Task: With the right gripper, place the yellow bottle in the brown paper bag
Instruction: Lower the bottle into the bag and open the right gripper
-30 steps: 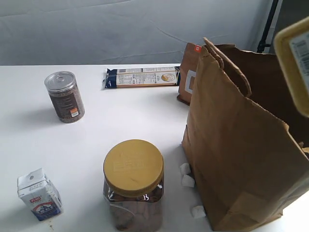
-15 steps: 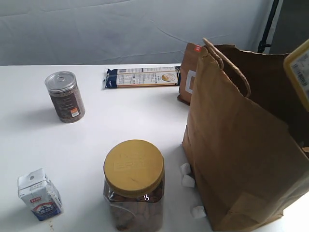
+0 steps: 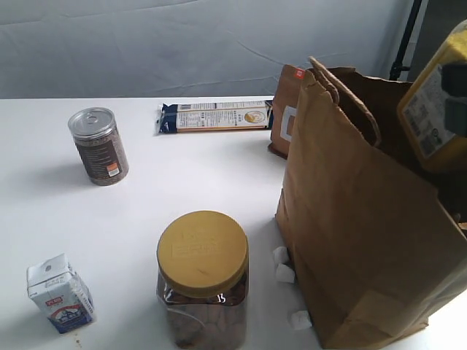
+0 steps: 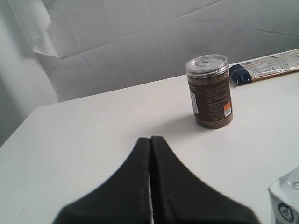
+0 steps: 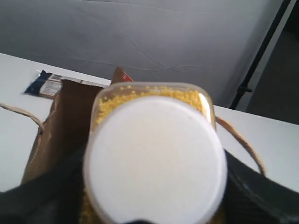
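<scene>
Exterior view, left to right. At the left front of the white bench (image 3: 182,179): small white-and-blue drink carton (image 3: 60,293), upright; well behind it, a clear cylindrical can of dark brown contents with a silver pull-tab lid (image 3: 98,146), upright. Middle front: wide clear jar of brown contents with a yellow lid (image 3: 202,273); far behind it, a long dark-blue and white packet (image 3: 215,116) lying flat. Three small white lumps (image 3: 282,273) lie along the foot of the large, plain brown paper bag (image 3: 357,233); bag upright, mouth open, twisted cord handles up; a smaller brown packet with a white label (image 3: 287,109) stands just behind its far corner. At the right edge: small, clear, square-sided yellow bottle (image 3: 430,109), tilted, in the air over the bag's open mouth, not yet down inside.

Left wrist view: black left tool (image 4: 150,182) with fingers pressed together, holding nothing, above the bench; can beyond it.

Right wrist view: right tool (image 5: 154,193) clamped on the yellow bottle, a dark finger on either side; white screw cap (image 5: 156,158) faces the camera; bag mouth beneath.
</scene>
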Available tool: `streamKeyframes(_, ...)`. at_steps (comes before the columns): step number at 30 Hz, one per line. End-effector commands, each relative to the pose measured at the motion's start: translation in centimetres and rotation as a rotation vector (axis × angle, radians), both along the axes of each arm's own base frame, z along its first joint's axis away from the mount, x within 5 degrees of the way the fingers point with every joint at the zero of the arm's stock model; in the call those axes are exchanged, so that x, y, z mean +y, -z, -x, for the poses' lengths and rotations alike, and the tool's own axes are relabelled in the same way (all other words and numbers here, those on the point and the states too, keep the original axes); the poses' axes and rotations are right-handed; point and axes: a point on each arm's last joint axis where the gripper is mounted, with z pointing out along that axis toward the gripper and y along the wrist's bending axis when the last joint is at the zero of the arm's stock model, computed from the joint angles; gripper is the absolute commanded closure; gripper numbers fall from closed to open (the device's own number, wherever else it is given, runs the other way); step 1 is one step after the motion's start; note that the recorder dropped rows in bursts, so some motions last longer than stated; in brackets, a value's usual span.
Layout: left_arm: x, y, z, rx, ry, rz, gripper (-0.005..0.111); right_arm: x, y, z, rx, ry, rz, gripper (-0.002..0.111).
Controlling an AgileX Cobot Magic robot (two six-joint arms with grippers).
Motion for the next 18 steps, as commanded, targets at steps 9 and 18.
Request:
streamKeyframes(9,0.0,0.1,0.0,-0.003,-0.001,0.007,0.107,1.3,-0.1,-0.6,-0.007,-0.066,-0.052,0.046)
streamKeyframes(18,0.0,0.1,0.0,-0.003,-0.001,0.007,0.107,-0.1,-0.5,-0.2,-0.013,-0.009,-0.047,0.05)
